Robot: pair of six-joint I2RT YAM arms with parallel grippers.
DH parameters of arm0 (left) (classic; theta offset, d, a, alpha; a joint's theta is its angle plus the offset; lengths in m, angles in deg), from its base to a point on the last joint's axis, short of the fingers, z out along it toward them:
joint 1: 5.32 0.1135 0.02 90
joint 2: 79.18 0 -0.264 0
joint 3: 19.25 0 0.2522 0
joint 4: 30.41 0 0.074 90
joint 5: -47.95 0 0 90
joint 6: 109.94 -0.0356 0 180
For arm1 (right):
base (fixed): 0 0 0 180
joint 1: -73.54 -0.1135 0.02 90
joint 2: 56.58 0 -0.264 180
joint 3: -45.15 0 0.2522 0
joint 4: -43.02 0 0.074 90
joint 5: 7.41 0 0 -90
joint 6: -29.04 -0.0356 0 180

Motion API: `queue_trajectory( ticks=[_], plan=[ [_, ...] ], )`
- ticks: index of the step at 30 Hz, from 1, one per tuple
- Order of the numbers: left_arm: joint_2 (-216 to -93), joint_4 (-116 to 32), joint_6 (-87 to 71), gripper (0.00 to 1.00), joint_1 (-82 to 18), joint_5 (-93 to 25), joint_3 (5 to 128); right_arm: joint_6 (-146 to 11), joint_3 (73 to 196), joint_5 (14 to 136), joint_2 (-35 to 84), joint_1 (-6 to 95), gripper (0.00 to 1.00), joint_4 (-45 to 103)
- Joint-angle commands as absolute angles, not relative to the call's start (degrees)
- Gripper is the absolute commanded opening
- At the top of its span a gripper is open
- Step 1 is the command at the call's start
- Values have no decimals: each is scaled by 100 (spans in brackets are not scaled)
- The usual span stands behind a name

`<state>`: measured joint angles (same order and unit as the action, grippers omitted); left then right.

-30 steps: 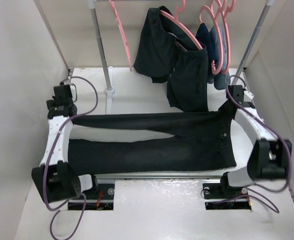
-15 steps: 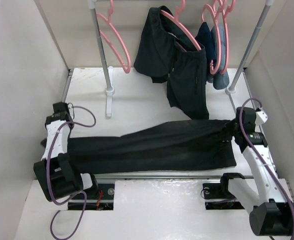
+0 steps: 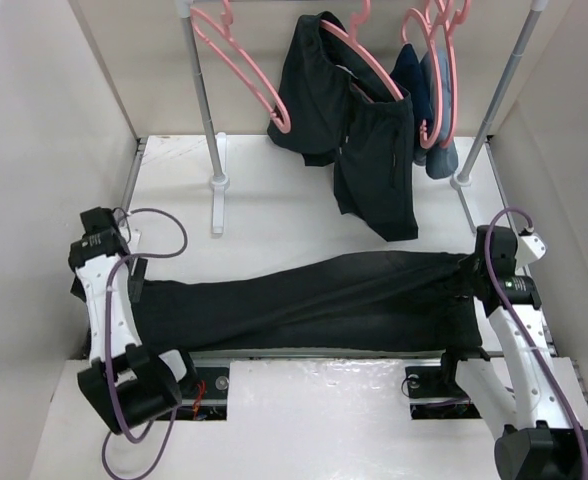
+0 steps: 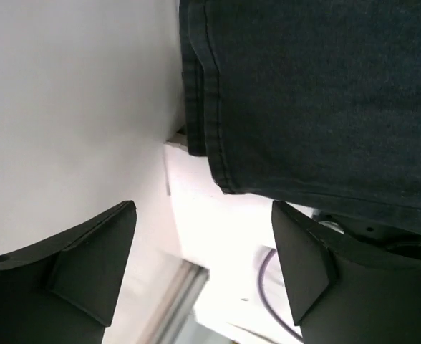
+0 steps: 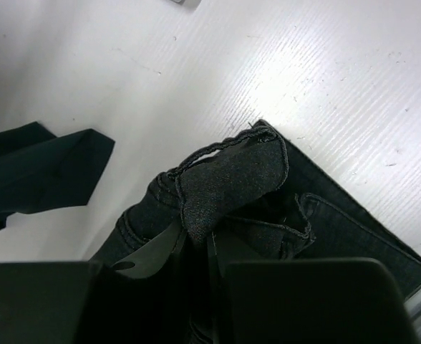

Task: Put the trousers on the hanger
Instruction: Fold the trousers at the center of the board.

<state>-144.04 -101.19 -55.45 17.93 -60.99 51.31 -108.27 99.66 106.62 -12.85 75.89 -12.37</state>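
The black trousers (image 3: 314,300) lie folded lengthwise across the near part of the table, with the leg ends at the left and the waist at the right. My left gripper (image 3: 131,288) stands open just past the leg ends (image 4: 325,93). Nothing is between its fingertips (image 4: 203,258). My right gripper (image 3: 469,275) is shut on the bunched waistband (image 5: 232,179), the cloth pinched at its fingertips (image 5: 196,251). An empty pink hanger (image 3: 244,60) hangs tilted on the rail at the back left.
A clothes rail on two posts (image 3: 214,130) (image 3: 489,120) stands at the back. A shorter black garment (image 3: 359,130) on a pink hanger hangs over the table's middle. Navy and pale-blue clothes (image 3: 429,110) hang to its right. White walls close both sides.
My left gripper has opened and let go of the leg ends. Both grippers came nearer, laying one leg over the other. The empty hanger swung to the right.
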Motion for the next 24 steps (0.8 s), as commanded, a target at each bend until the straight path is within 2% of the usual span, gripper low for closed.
queue_trajectory(
  ticks=[1, 3, 4, 6, 10, 13, 14, 21, 22, 24],
  plan=[
    [-14106, -10300, -5579, 74, 2200, -5365, 4833, -10535, 10154, 10983, -1447, 7653, 16, -1302],
    [-14053, -9851, -5720, 79, 2395, -5627, 3722, -10447, 10154, 10983, -1448, 7653, 16, -1249],
    [-14053, -9205, -5721, 80, 2395, -6420, 3296, -10385, 10154, 10862, -1448, 7653, 16, -1144],
    [-14202, -8830, -5860, 80, 2456, -7015, 2679, -10332, 10093, 10808, -1448, 7653, 16, -977],
    [-14203, -9751, -6186, 80, 2509, -6201, 2912, -10279, 10040, 10641, -1387, 7653, 17, -775],
    [-14150, -9954, -6414, 82, 2509, -6200, 2984, -10226, 10040, 10641, -1316, 7653, 17, -713],
    [-14228, -9954, -6493, 85, 2509, -6330, 2984, -10226, 10040, 10589, -1316, 7653, 17, -634],
    [-15045, -7926, -6776, 87, 2509, -7105, 2519, -10174, 10040, 10641, -1316, 7653, 19, -397],
    [-15238, -7663, -6706, 85, 2509, -7105, 2519, -10174, 10040, 10641, -1255, 7653, 19, -335],
    [-15765, -7538, -6469, 70, 2509, -7105, 2720, -9990, 10040, 10518, -1202, 7653, 17, -107]
  ],
)
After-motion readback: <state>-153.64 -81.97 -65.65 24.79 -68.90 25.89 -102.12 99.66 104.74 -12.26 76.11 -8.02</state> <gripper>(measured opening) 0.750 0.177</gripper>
